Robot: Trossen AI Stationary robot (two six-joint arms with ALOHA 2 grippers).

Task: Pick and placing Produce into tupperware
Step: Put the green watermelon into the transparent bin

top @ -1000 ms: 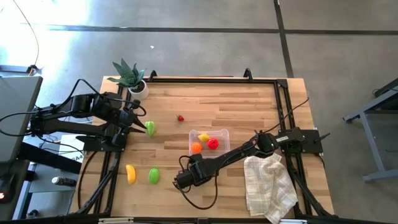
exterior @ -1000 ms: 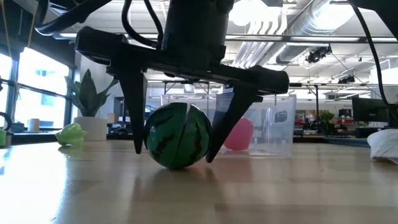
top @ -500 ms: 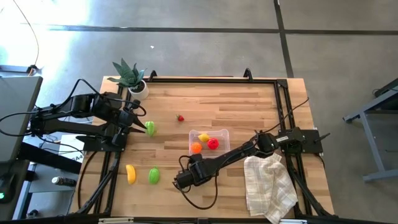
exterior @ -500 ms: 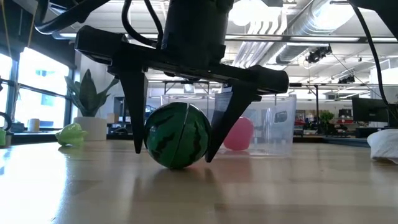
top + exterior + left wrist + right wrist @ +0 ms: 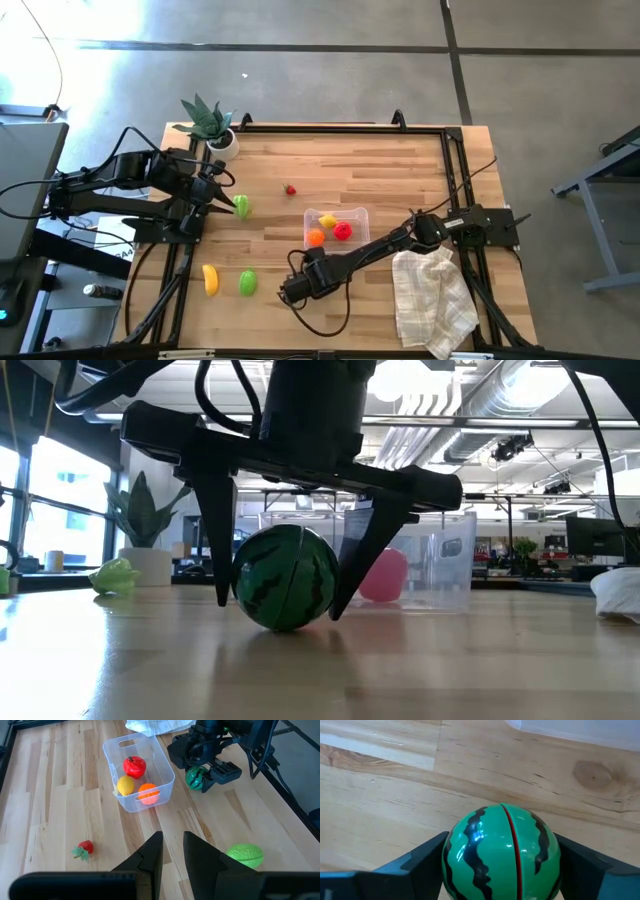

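The striped green watermelon (image 5: pixel 285 590) sits on the wood table near its front edge, and my right gripper (image 5: pixel 280 608) stands over it with one finger on each side. In the high view the gripper (image 5: pixel 295 288) hides the fruit. The clear tupperware (image 5: pixel 165 780) just beyond holds a red pepper (image 5: pixel 135 766), a lemon (image 5: pixel 125 785) and an orange (image 5: pixel 148 792). A banana (image 5: pixel 210 279) and a green piece (image 5: pixel 247 282) lie at front left, a strawberry (image 5: pixel 290 189) mid-table. My left gripper (image 5: pixel 172 855) hangs above the left side, narrowly open and holding nothing, beside another green piece (image 5: pixel 241 206). My right gripper has the watermelon pinched between its two fingers, which meet its two opposite sides (image 5: pixel 451 855) at about mid-height. The fingers (image 5: pixel 222 540) come from above, pointing down. The ball stays upright with its underside on the table.
A spiky potted plant (image 5: pixel 208 125) stands at the far left corner. A white checked cloth (image 5: pixel 432 300) lies at the front right beside the right arm. A black frame (image 5: pixel 340 127) runs along the table's far edge.
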